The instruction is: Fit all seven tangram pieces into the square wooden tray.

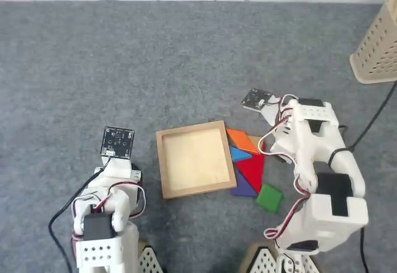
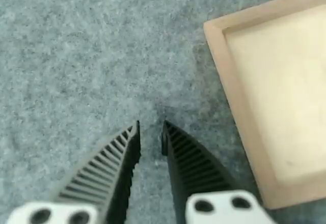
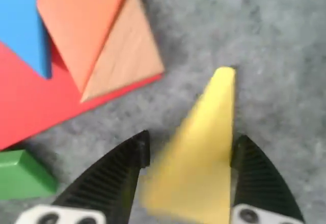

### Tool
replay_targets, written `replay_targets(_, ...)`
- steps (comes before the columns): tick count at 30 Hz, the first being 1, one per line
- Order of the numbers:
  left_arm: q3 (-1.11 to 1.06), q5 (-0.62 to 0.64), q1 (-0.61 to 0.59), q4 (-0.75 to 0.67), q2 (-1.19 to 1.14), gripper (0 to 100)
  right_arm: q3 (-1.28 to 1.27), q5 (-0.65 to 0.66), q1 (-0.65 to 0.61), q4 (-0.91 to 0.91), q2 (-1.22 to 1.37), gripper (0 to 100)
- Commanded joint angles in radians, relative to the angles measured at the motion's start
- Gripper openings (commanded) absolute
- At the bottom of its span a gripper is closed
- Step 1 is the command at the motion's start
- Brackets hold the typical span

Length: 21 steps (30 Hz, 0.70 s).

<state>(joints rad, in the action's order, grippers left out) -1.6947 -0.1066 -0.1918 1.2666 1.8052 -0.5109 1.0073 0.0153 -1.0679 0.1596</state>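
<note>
The square wooden tray (image 1: pixel 189 128) lies mid-table with nothing in it; its corner (image 2: pixel 229 71) sits just beside my left gripper (image 2: pixel 151 127), which is slightly open and empty over the grey carpet. To the right of the tray lie an orange piece (image 1: pixel 243 140), a blue one (image 1: pixel 239 154), a red triangle (image 1: pixel 251 169), a purple piece (image 1: pixel 243 188) and a green square (image 1: pixel 270 197). A plain wood piece (image 3: pixel 127 56) lies partly under the orange one (image 3: pixel 81 20). My right gripper (image 3: pixel 192 137) is shut on a yellow triangle (image 3: pixel 204 152), close to this cluster.
A beige perforated container (image 1: pixel 378 43) stands at the far right edge. The left arm (image 1: pixel 111 186) sits at the tray's near-left side, and the right arm (image 1: pixel 310 143) hangs over the pieces. Grey carpet covers the table.
</note>
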Motion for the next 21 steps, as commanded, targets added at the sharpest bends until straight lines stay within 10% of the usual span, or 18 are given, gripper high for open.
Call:
replay_targets(1,0.008,0.008,0.002,0.0,0.023,7,0.029,0.02,0.021,-0.021,0.012,21.8)
replay_targets(7,0.008,0.008,0.002,0.0,0.023,7,0.057,-0.063,0.016,-0.025,0.01,0.2)
replay_targets(21,0.008,0.008,0.002,0.0,0.023,7,0.595,-0.568,-0.188,-0.355,-0.002,0.6)
